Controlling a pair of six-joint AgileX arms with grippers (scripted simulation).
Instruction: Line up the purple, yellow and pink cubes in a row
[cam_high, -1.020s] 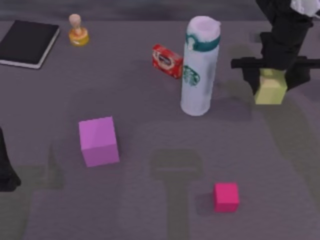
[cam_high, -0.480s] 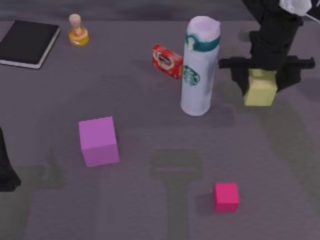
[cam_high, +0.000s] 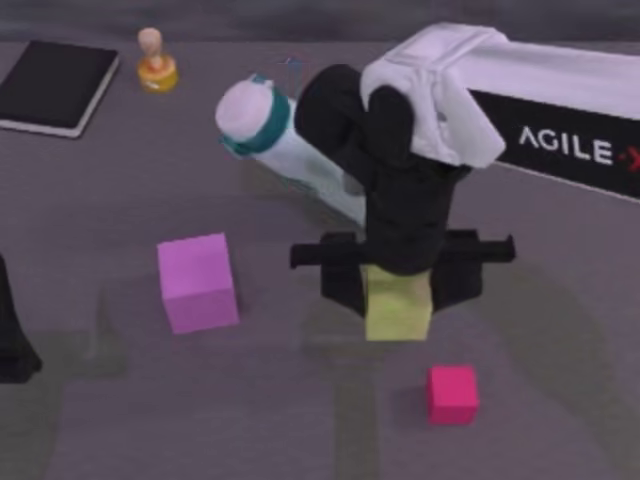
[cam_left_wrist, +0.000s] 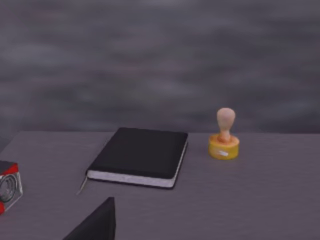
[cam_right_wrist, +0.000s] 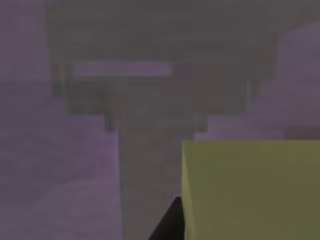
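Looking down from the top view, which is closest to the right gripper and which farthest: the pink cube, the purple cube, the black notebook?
Measured from the right gripper, which holds the yellow cube:
1. Pink cube, just below it, slightly right.
2. Purple cube, off to its left.
3. Black notebook, far top-left corner.

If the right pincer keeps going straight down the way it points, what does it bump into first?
Probably just the bare table. The right pincer points down, shut on the yellow cube, and nothing shows underneath; its height above the table is unclear.
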